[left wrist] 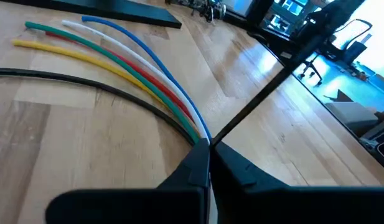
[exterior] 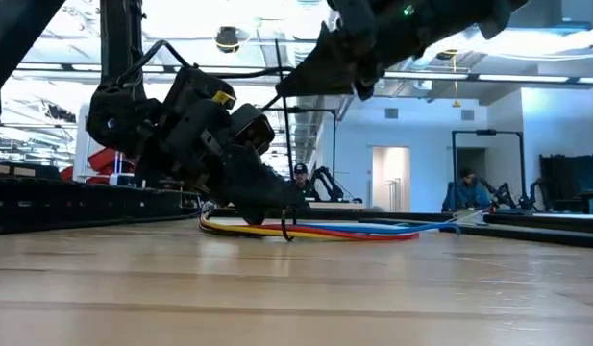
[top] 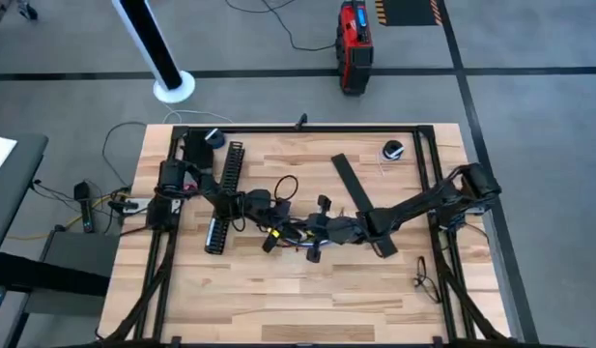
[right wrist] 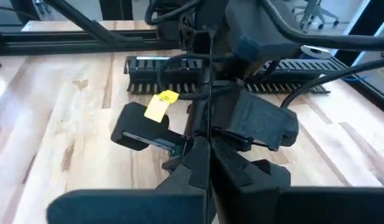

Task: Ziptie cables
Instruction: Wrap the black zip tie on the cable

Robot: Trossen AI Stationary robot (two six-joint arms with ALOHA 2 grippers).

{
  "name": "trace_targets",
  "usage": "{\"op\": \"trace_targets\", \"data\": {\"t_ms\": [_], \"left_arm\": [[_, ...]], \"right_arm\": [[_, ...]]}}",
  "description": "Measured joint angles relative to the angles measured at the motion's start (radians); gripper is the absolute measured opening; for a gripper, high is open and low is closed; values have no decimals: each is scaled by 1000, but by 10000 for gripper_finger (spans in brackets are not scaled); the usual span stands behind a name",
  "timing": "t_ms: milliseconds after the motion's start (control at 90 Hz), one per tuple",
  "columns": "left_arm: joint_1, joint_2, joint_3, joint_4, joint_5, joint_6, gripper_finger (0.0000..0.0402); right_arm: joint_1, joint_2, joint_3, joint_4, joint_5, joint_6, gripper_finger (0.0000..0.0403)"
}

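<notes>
The cables (left wrist: 135, 68), thin yellow, green, red, white, blue and black wires, lie on the wooden table and fan out from one gathered point. My left gripper (left wrist: 208, 149) is shut at that point, mid-table (top: 283, 230), low over the wood (exterior: 253, 197). A thin black zip tie (right wrist: 210, 93) rises from the bundle to my right gripper (right wrist: 208, 152), which is shut on it a little above the table (exterior: 286, 91). In the left wrist view the zip tie (left wrist: 266, 93) runs straight away from my left fingertips. My left gripper pinches the gathered part of the cables (left wrist: 198, 134) between its two fingertips, coming down at a slant from the table's left. The wires lie on the table and spread out beyond the fingers. My left fingertips hide whether they also touch the zip tie. My right gripper pinches the zip tie's free tail (right wrist: 210, 134) between its fingertips, coming from the table's right. The tail runs straight and taut down to the bundle (exterior: 288, 231).
A black comb-slotted channel (top: 223, 193) lies left of the bundle, under my left arm. A flat black strip (top: 360, 203) lies to the right, under my right arm. A small round object (top: 392, 150) sits far right, a loose black cord (top: 428, 280) near right. People sit in the room beyond (exterior: 301, 178).
</notes>
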Motion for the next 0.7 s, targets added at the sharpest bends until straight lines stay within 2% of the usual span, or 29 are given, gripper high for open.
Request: {"op": "trace_targets", "data": {"t_ms": [167,344,533,700], "left_arm": [[0,0,-1,4,-5,1,0],[0,0,-1,6,3,-3,0],[1,1,-2,14,18,-7,0],[1,1,-2,17,19,-9,0]], "right_arm": [[-14,6,3,-42,-60,73,25],[-11,8,2,-82,-75,109,93],[-20,10,-2,-202,-93,211,164],[-33,14,-3,-216,-92,239,182]]}}
